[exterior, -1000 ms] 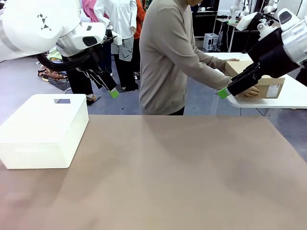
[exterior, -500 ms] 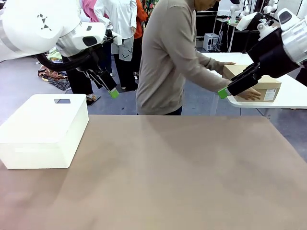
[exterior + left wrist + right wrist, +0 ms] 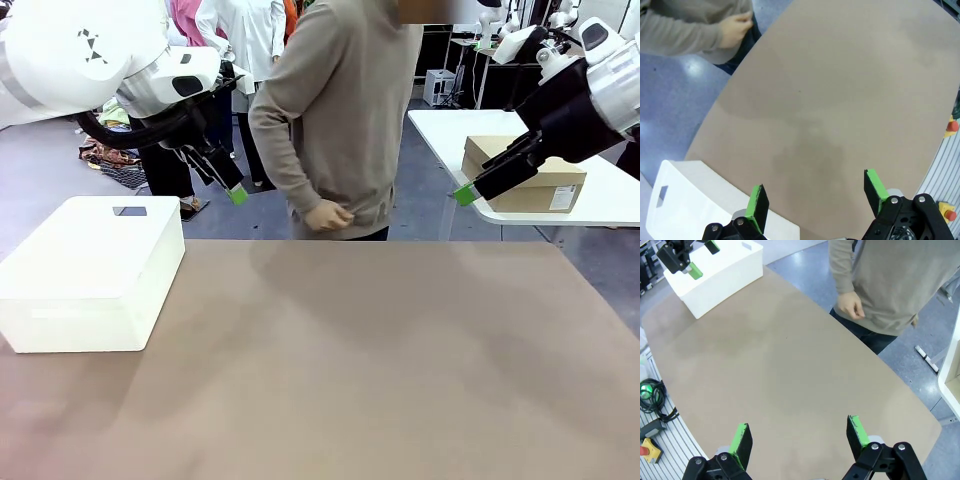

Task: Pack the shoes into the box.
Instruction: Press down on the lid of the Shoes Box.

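Observation:
The shoes are out of view. The box [image 3: 523,172], plain brown cardboard with its lid down, stands on a white side table [image 3: 610,205] beyond the far right corner of my table. My left gripper [image 3: 237,195] hangs high over the far left, open, with nothing between its green pads [image 3: 816,192]. On the far right, my right gripper [image 3: 465,195] is raised in front of the box as seen from the front camera, and in its own wrist view it stands open and empty [image 3: 800,436].
A large white plastic bin [image 3: 90,270] with its lid on sits on the left of the brown table [image 3: 350,360]. A person in a beige sweater stands at the far edge, one hand [image 3: 328,217] at the waist.
The person has let go of the cardboard box on the side table and turned to face my table, hand drawn back to the waist. Both arms have stayed still.

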`<state>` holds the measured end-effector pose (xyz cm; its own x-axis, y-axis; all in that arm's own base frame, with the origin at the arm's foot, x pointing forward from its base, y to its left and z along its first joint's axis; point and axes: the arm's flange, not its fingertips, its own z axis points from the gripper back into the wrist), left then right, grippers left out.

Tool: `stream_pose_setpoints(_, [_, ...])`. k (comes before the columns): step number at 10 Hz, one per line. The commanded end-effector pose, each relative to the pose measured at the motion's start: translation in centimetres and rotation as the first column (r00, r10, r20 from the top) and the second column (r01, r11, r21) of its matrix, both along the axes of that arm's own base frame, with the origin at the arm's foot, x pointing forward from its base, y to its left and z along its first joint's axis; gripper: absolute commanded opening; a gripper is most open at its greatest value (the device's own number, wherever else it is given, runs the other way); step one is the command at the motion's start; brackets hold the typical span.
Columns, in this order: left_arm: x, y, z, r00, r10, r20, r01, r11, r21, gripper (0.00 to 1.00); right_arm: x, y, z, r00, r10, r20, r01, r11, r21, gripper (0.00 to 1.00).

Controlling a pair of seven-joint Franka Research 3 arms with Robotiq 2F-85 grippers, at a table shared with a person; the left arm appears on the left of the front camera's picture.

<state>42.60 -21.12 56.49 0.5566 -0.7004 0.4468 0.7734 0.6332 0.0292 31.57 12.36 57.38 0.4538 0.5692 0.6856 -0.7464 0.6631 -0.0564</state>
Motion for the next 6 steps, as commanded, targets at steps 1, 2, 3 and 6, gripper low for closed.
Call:
stream_pose_setpoints(1, [-0.08,0.10,0.03,1.000,-0.001,-0.004,0.001,1.000,0.001,1.00,-0.12,0.17,-0.23,1.000,-0.021,0.004,0.021,1.000,0.005,1.00])
stream_pose_setpoints(2, [-0.08,0.10,0.03,1.000,-0.001,-0.004,0.001,1.000,0.001,1.00,-0.12,0.17,-0.23,1.000,-0.021,0.004,0.021,1.000,0.005,1.00])
stream_pose_setpoints(3, [-0.08,0.10,0.03,1.000,-0.001,-0.004,0.001,1.000,0.001,1.00,-0.12,0.17,-0.23,1.000,-0.021,0.004,0.021,1.000,0.005,1.00])
stream_pose_setpoints(6, [-0.08,0.10,0.03,1.000,-0.001,-0.004,0.001,1.000,0.001,1.00,-0.12,0.17,-0.23,1.000,-0.021,0.004,0.021,1.000,0.005,1.00])
